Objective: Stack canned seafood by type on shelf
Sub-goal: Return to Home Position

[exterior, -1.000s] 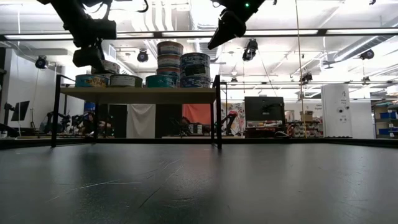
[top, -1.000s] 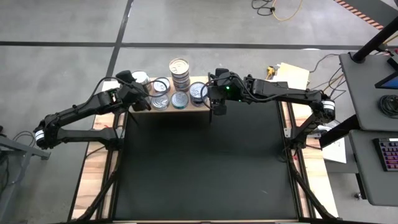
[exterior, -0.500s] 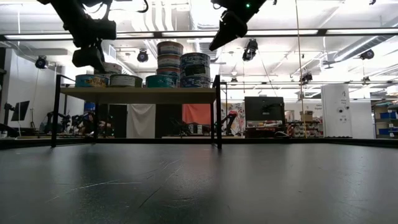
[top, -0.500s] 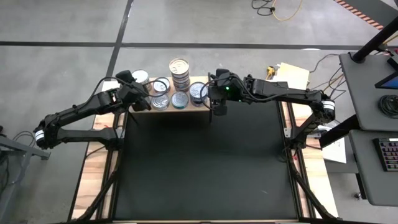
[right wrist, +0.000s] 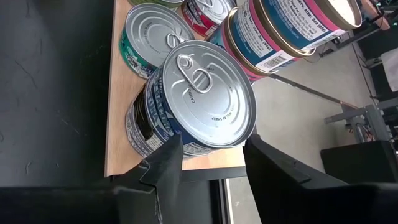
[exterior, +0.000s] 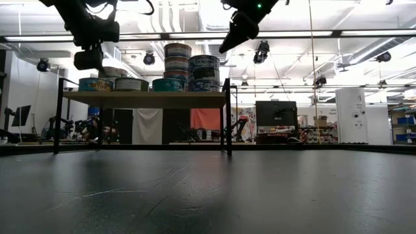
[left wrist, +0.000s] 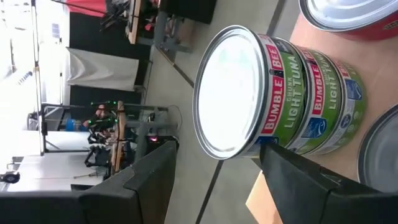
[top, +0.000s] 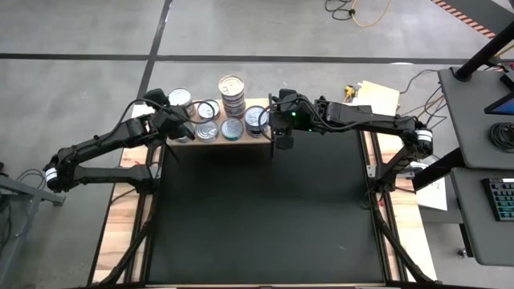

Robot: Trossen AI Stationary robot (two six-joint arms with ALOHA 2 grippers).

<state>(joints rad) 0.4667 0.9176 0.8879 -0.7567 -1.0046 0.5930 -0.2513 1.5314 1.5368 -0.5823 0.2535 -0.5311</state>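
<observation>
The wooden shelf [top: 218,138] stands at the table's far edge with several cans on its top. A tall stack with a gold top [top: 231,88] is at its far middle, with single silver-topped cans [top: 231,128] around it. My left gripper [top: 173,120] hovers open at the shelf's left end, its fingers apart in front of a stack of three green-labelled tuna cans [left wrist: 280,93]. My right gripper [top: 273,122] hangs open above the shelf's right end, over a blue-labelled stack [right wrist: 199,99], whose silver pull-tab top shows between its fingers. In the low view it [exterior: 239,31] is clear above that stack [exterior: 203,71].
The black table top [top: 265,217] lies bare in front of the shelf. The shelf's dark legs [exterior: 227,117] stand on the table. Right of the table are papers [top: 377,96] and a desk with a keyboard [top: 502,197].
My left gripper has turned at the wrist a little toward the table's left edge, still open. This uncovers more of the silver-topped can at the shelf's far left in the high view.
</observation>
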